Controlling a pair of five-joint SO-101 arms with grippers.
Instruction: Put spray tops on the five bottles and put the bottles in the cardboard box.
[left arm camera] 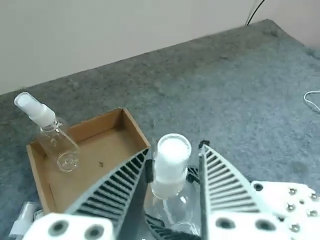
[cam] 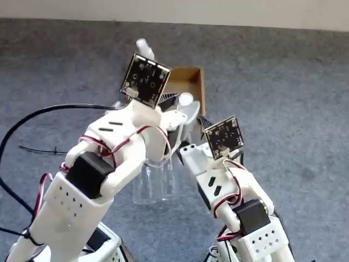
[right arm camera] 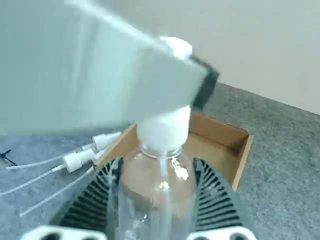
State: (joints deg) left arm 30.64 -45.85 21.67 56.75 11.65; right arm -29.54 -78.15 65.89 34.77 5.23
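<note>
The counter point(cam: 294, 76) is covered in a grey carpet-like material, and an open cardboard box point(cam: 199, 87) is set on it. Loose spray tops point(right arm camera: 80, 159) with thin tubes are laid just beside the box. Clear bottles point(cam: 150, 188) are stood apart from it, and a black cable point(cam: 32, 116) is trailed across one side.

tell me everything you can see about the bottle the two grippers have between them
The bottle is clear and plastic-looking, with rounded shoulders and a short neck, and is held roughly upright. A white spray top with a rounded cap sits on its neck; whether it is fully seated cannot be told. The right gripper is shut on its body, and the left gripper sits around the spray top. The cardboard box lies just behind it.
</note>
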